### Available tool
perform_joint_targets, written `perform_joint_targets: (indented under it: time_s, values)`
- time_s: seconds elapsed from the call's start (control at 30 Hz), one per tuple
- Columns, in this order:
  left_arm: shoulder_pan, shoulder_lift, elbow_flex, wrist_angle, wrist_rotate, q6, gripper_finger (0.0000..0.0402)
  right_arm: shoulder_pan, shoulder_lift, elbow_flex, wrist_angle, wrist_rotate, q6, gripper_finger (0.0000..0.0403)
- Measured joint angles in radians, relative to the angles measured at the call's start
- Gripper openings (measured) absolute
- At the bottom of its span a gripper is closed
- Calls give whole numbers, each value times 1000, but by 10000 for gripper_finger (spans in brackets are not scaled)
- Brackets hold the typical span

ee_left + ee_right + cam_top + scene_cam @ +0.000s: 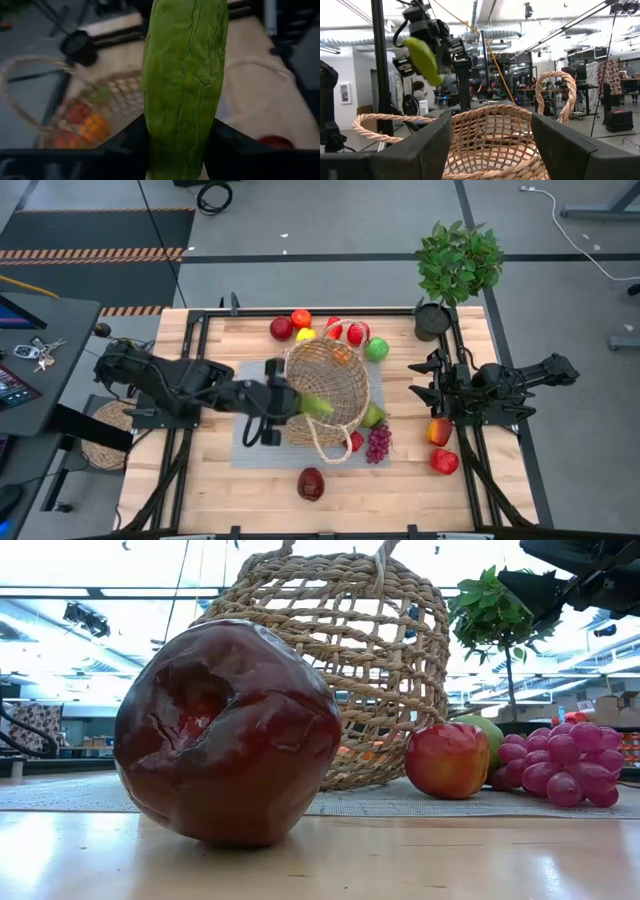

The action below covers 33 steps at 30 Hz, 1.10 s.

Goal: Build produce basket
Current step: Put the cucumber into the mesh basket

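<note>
The woven basket (325, 390) stands on a grey mat (250, 452) at mid-table, with an orange piece (342, 355) behind it. My left gripper (303, 404) hangs over the basket's left rim, shut on a long green vegetable (182, 85). The right wrist view shows this vegetable (424, 60) high above the basket (490, 142). More produce lies around: red pieces and a lemon (305, 335) at the far side, grapes (378, 442), and a dark red piece (311, 483) near the front. My right gripper (418, 392) waits open, right of the basket. My left gripper pinches the green vegetable between its two fingers (125, 147), on opposite sides of its near end (156, 137). The fingers come from the table's left, slanting down. The vegetable juts out ahead of them, lengthwise along them. It is lifted clear, above the basket.
A green apple (376, 348) lies beside the basket's far right, a green fruit (373, 416) and a small red piece (356, 441) at its near right. Two red apples (441, 446) lie by the right arm. A potted plant (455, 265) stands at the far right corner.
</note>
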Motion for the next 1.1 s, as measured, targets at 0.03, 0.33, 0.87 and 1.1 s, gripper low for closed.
perform_joint_targets:
  time_s: [0.03,0.33,0.87,1.1]
  values:
    - [11,2,0,16,-3,16,149,0,0,0,0,0,0,275]
    - [87,4,0,120,-3,204,146,0,0,0,0,0,0,275]
    - [163,92,0,163,-151,601,148,0,0,0,0,0,0,275]
    - [161,153,0,187,-263,759,146,0,0,0,0,0,0,275]
